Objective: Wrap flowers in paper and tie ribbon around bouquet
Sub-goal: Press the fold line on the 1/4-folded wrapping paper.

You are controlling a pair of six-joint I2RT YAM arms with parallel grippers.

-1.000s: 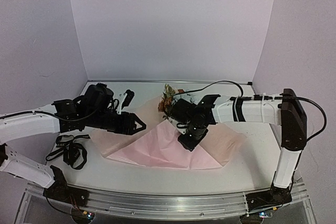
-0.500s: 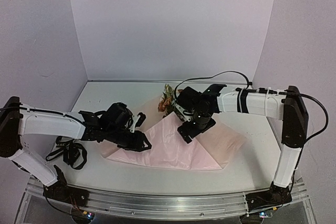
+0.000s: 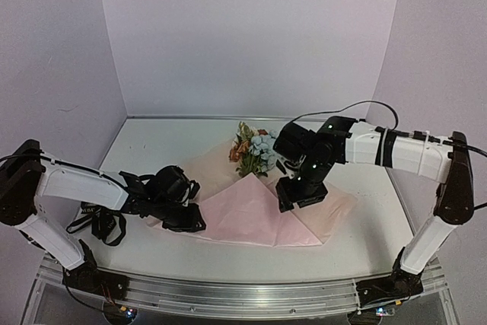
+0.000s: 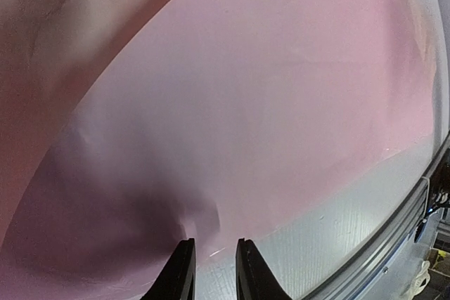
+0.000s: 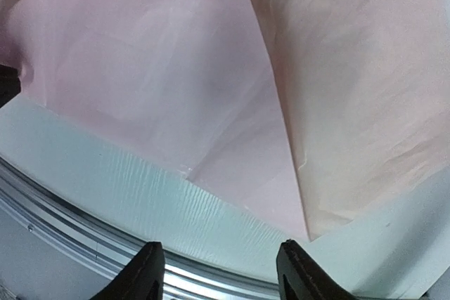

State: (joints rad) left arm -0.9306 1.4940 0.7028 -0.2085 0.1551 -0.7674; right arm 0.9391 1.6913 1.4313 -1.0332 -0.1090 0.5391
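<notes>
Lying folded across the middle of the table (image 3: 163, 138), the paper (image 3: 243, 215) is meeting the flowers (image 3: 255, 150) at its far corner. The left gripper (image 4: 213, 258) is sitting at the paper's near-left edge, its fingers narrowly parted. The right gripper (image 5: 219, 272) is hanging over the paper's right fold, fingers spread and grasping nothing. The ribbon (image 3: 103, 226) is lying by the left edge.

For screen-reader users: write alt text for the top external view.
Pink paper lies folded on a white table, flowers at its far tip. The left hand sits low at its left edge, the right hand above its right side.
</notes>
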